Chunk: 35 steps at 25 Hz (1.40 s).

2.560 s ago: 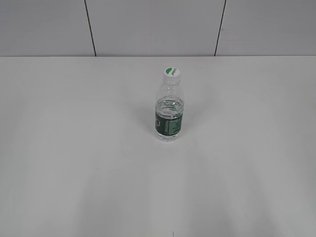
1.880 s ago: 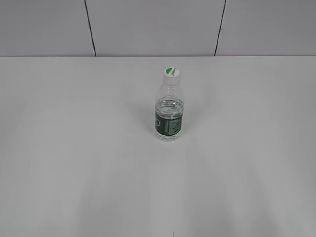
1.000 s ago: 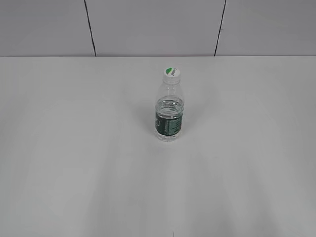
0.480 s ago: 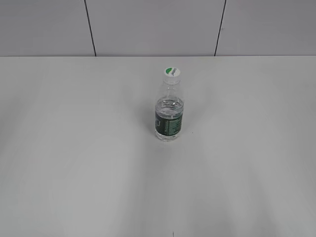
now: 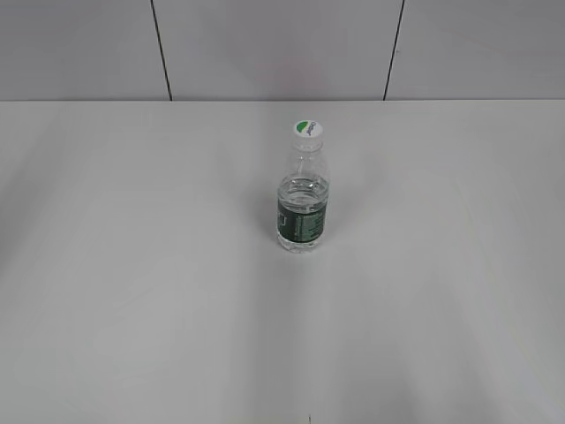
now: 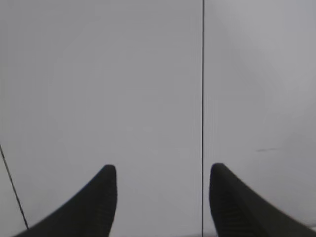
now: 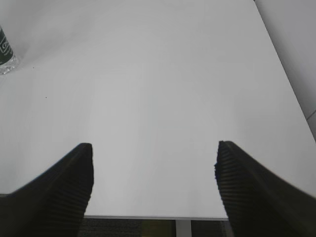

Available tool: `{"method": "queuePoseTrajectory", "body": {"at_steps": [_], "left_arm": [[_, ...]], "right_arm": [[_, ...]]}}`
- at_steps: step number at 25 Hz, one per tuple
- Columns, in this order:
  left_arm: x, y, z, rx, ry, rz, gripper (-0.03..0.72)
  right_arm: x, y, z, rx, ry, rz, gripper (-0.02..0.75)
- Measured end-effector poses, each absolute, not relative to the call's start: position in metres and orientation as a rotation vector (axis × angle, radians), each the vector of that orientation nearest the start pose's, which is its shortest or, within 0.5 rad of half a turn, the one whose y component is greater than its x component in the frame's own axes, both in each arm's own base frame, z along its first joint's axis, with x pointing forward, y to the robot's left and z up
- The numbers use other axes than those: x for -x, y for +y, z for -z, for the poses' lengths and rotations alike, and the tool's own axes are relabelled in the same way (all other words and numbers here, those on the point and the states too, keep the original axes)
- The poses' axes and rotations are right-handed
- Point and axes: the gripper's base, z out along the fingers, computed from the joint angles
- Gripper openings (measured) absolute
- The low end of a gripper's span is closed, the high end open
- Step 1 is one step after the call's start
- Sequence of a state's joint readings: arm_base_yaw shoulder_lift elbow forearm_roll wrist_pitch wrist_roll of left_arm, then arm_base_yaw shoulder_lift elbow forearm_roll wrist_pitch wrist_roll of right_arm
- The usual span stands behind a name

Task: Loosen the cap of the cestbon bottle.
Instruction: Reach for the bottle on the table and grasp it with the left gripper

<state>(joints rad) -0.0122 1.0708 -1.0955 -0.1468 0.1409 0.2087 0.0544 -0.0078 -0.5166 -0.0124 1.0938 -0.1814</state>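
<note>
You have the cestbon bottle (image 5: 302, 199) standing upright near the middle of the white table (image 5: 132, 291), a little toward twelve o'clock from centre, with the cap (image 5: 307, 130) seated on its neck and the green half-circle mark facing up. Water fills roughly the lower part, level with the top of the dark green label.

Neither arm shows in the exterior view. In the left wrist view your left gripper (image 6: 163, 173) has its fingers partly open, with nothing between them; it faces a pale panelled surface crossed by a thin dark seam, probably the wall, though the view is too plain to be sure.

Your right gripper (image 7: 154, 148) is spread and likewise empty, over the table's near edge. From there the bottle's base (image 7: 6, 52) sits at about ten o'clock, well apart from the fingertips.
</note>
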Motion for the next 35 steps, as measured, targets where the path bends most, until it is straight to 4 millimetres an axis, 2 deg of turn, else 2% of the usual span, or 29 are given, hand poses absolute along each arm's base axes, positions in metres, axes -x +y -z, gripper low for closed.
{"method": "queuePoseTrajectory", "body": {"at_steps": [8, 12, 18, 21, 25, 30, 35], "left_arm": [[-0.32, -0.003, -0.381, -0.092, 1.611, -0.089, 0.384], [-0.352, -0.002, -0.35, -0.104, 1.593, -0.114, 0.384], [-0.391, -0.003, -0.286, -0.118, 1.62, -0.125, 0.347], [-0.399, -0.006, -0.253, -0.151, 1.622, -0.093, 0.334], [-0.398, -0.013, -0.215, -0.172, 1.609, -0.008, 0.331], [-0.384, -0.021, -0.186, -0.234, 1.538, 0.079, 0.33], [-0.368, -0.024, -0.155, -0.243, 1.545, 0.125, 0.33]], "right_arm": [[0.009, -0.002, -0.279, 0.241, 2.04, 0.094, 0.585], [0.009, -0.002, -0.279, 0.241, 2.04, 0.094, 0.585], [0.009, -0.002, -0.279, 0.241, 2.04, 0.094, 0.585], [0.009, -0.002, -0.279, 0.241, 2.04, 0.094, 0.585], [0.009, -0.002, -0.279, 0.241, 2.04, 0.094, 0.585], [0.009, -0.002, -0.279, 0.241, 2.04, 0.094, 0.585], [0.009, -0.002, -0.279, 0.241, 2.04, 0.094, 0.585]]}}
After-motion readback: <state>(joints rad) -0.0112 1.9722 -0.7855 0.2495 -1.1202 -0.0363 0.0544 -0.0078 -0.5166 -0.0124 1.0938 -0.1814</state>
